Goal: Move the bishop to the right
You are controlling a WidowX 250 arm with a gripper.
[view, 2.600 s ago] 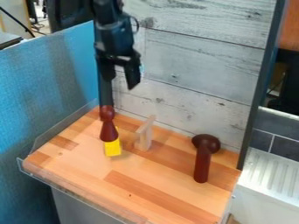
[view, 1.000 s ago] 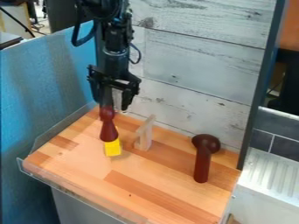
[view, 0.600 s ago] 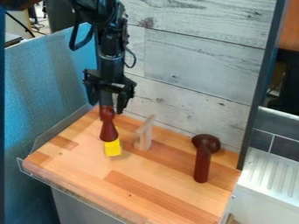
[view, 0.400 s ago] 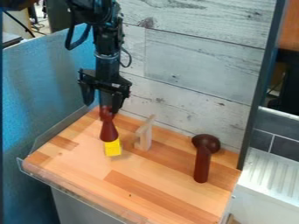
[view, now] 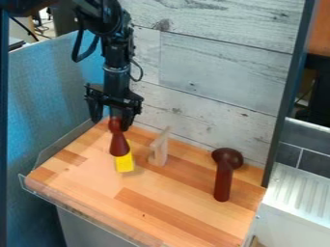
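Hanging over back left of striped wooden tabletop (view: 174, 212): black two-finger gripper (view: 111, 120), fingers spread wide, round head of dark red turned-wood bishop (view: 118, 144) showing between them. Bishop upright at left, base overlapping bright yellow block (view: 124, 163); whether resting on it, cannot tell. Pale upright wooden piece (view: 158, 150) near, on right. Dark brown round-headed wooden piece (view: 222, 179) well apart, farther right. Grey plank wall (view: 222, 72) behind.

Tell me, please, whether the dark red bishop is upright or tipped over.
Upright: the dark red bishop has its round head at the top, by the hand, and its wider base at the bottom.
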